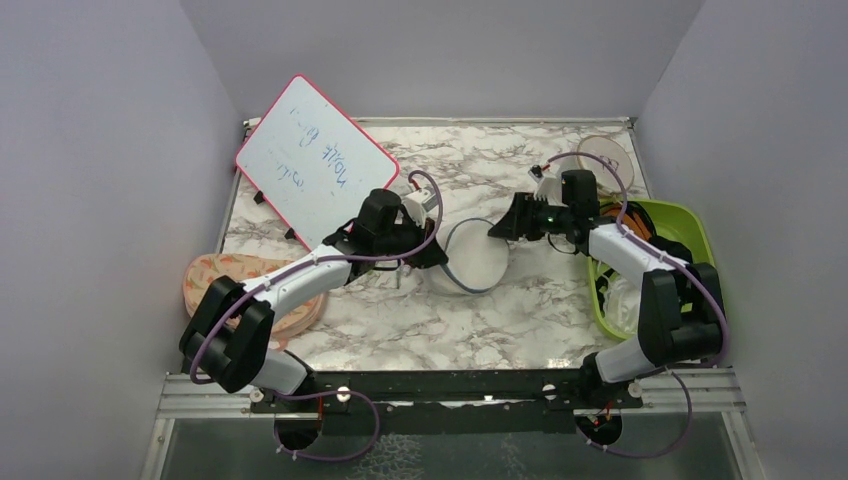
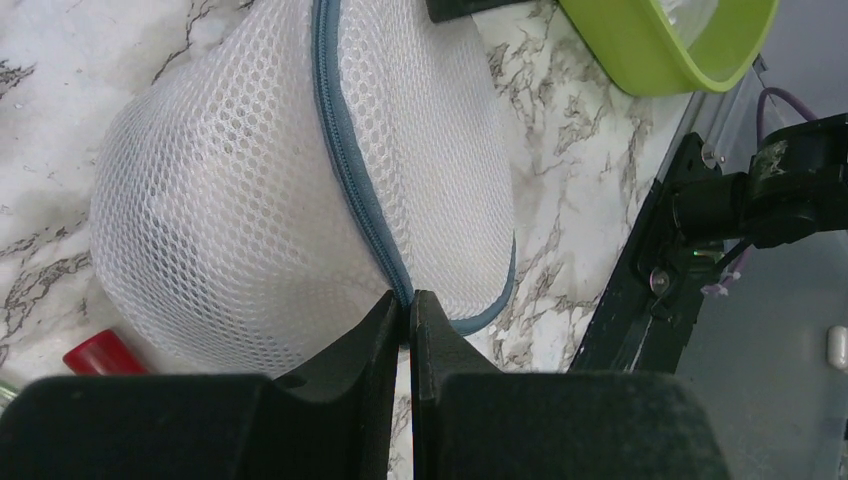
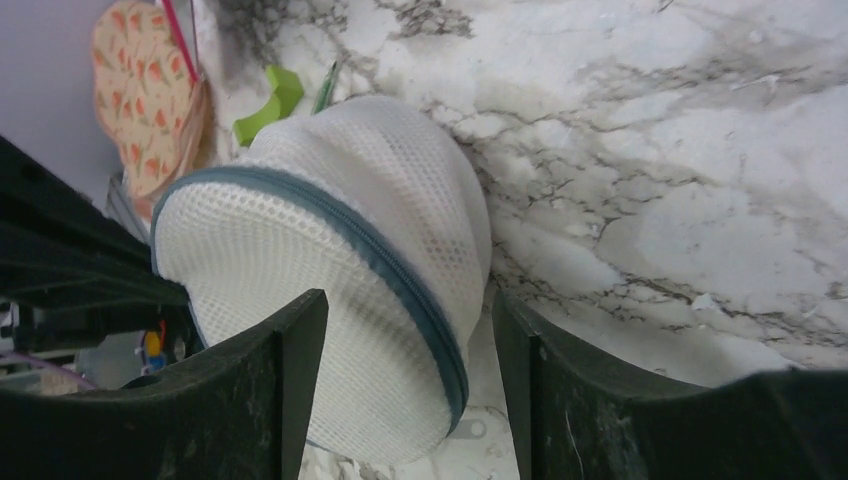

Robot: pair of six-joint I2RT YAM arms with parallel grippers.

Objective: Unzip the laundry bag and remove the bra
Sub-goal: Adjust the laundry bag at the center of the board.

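Unzipping is the step in hand: left gripper point(image 2: 410, 305) clenched on the zipper rim point(image 2: 345, 170) of the laundry bag point(image 1: 474, 257), mid-table between the arms; right gripper point(image 3: 405, 305) straddles it, jaws apart; next, probably, brace and pull along the rim; bra not discernible through mesh; green bin point(image 1: 690, 222) and whiteboard point(image 1: 315, 160) stand aside, blocking nothing.

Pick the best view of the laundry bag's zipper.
Left wrist: the zipper runs close-up across the laundry bag to the left pincer, shut on it. Right wrist shows a curved stretch inside the open right pincer; top external, only a thin dark rim.
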